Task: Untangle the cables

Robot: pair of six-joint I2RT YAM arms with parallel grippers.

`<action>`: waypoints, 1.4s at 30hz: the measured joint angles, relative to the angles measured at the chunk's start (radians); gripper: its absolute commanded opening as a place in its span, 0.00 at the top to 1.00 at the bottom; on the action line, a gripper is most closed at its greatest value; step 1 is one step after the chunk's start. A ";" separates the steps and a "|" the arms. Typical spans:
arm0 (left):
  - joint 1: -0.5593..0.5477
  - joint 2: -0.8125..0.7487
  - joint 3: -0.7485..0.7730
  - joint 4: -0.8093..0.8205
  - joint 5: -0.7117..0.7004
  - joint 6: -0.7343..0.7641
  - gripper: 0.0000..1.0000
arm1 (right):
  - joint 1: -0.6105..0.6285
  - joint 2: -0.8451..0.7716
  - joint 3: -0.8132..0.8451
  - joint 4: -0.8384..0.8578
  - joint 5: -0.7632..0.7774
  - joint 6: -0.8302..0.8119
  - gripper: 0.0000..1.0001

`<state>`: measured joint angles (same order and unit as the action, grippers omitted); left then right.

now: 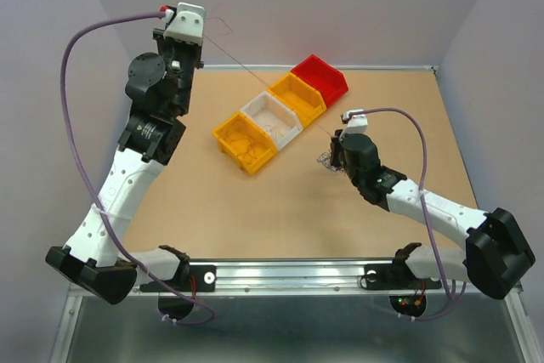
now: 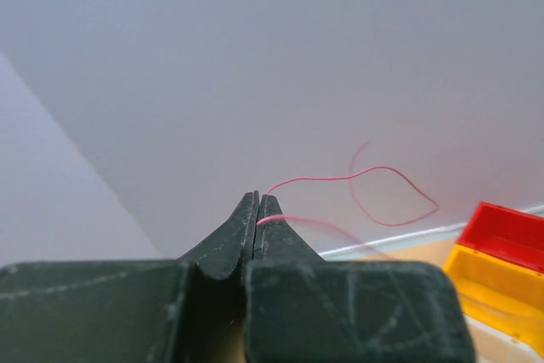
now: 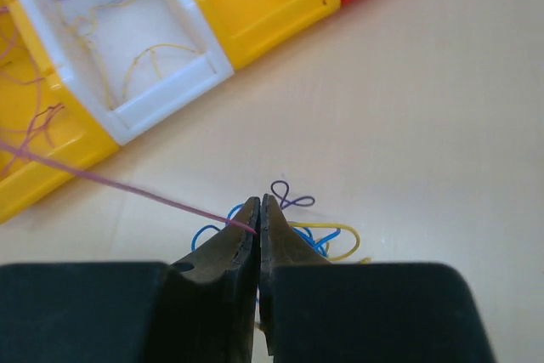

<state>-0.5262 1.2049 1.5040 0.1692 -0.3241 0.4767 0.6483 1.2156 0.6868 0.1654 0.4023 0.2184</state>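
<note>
Plainly, the cables (image 3: 316,235) lay as one small wad on the table (image 1: 255,218), directly beneath the right gripper (image 3: 258,203) and at about 4 o'clock from the row of bins in the top view. Three colours showed in the wad: blue loops, one purple loop and one yellow loop. I could not count the separate wires.

One pink strand (image 3: 127,189) ran taut from that spot towards 10 o'clock. It passed above the row of bins and reached the left gripper (image 2: 257,200), which hung high off the table near the back wall. Both pairs of jaws were clenched, each on that single strand. The right gripper pinched it just above the wad. The left gripper pinched it further along, and a free tail curled away towards 3 o'clock in the left wrist view.

Four bins stood touching in one diagonal row from 7 o'clock to 1 o'clock: the near yellow bin (image 1: 263,161), the white bin (image 1: 289,133), the far yellow bin (image 1: 313,108) and the red bin (image 1: 336,89). The near yellow bin held thin purple and yellow strands, and the white bin held several yellowish ones.
</note>
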 measured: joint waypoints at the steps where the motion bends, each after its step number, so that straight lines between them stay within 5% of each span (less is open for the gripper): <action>1: 0.040 0.006 0.009 -0.006 0.007 -0.018 1.00 | -0.001 0.000 0.000 -0.011 0.030 0.012 0.88; 4: 0.128 0.009 0.014 -0.020 0.031 -0.058 1.00 | -0.001 -0.002 0.000 -0.034 0.116 0.041 0.87; 9: 0.195 -0.010 -0.008 0.008 0.059 -0.102 1.00 | -0.054 -0.031 -0.028 -0.075 0.251 0.101 0.70; 20: 0.281 -0.135 -0.182 0.082 0.158 -0.165 1.00 | -0.202 -0.147 -0.076 -0.145 0.386 0.245 0.65; 21: 0.280 -0.155 -0.203 0.088 0.200 -0.169 1.00 | -0.202 -0.156 -0.076 -0.146 0.368 0.247 0.61; 24: 0.280 -0.182 -0.227 0.089 0.349 -0.173 1.00 | -0.202 -0.198 -0.086 -0.130 0.283 0.229 0.18; 25: 0.280 -0.180 -0.227 0.089 0.398 -0.173 1.00 | -0.202 -0.206 -0.091 -0.122 0.257 0.215 0.13; 33: 0.279 -0.169 -0.315 0.101 0.576 -0.183 1.00 | -0.203 -0.275 -0.181 0.051 -0.176 0.121 0.02; 42: 0.276 -0.156 -0.394 0.130 0.671 -0.193 1.00 | -0.203 -0.204 -0.185 0.248 -0.533 0.078 0.01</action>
<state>-0.2501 1.0492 1.1095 0.2996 0.3470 0.2836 0.4454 1.0115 0.5018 0.4129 -0.1310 0.2966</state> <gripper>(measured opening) 0.029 0.992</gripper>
